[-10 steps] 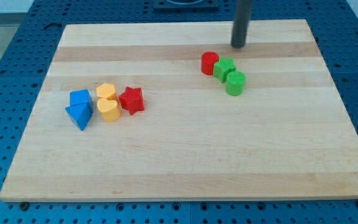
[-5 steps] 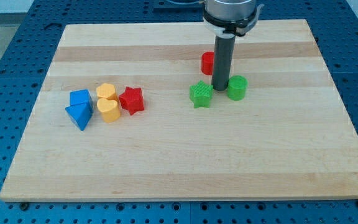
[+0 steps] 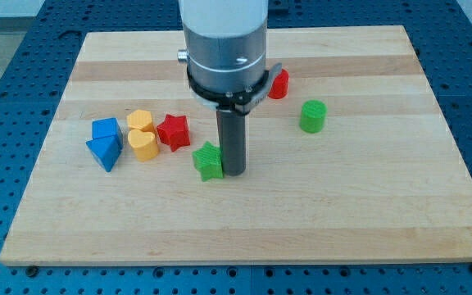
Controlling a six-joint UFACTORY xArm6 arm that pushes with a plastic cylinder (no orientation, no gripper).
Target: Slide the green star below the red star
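Observation:
The green star (image 3: 208,161) lies on the wooden board (image 3: 342,205), below and to the right of the red star (image 3: 173,131). My tip (image 3: 233,172) touches the green star's right side. The arm's wide grey body rises above it and hides part of the board's upper middle.
A yellow heart (image 3: 143,145) and a yellow block (image 3: 140,121) sit just left of the red star. A blue block (image 3: 105,129) and a blue triangle (image 3: 103,152) lie further left. A red cylinder (image 3: 279,83), partly hidden, and a green cylinder (image 3: 312,115) stand at the right.
My tip has swept down and to the left, pushing the green star away from the red and green cylinders to a spot below and right of the red star.

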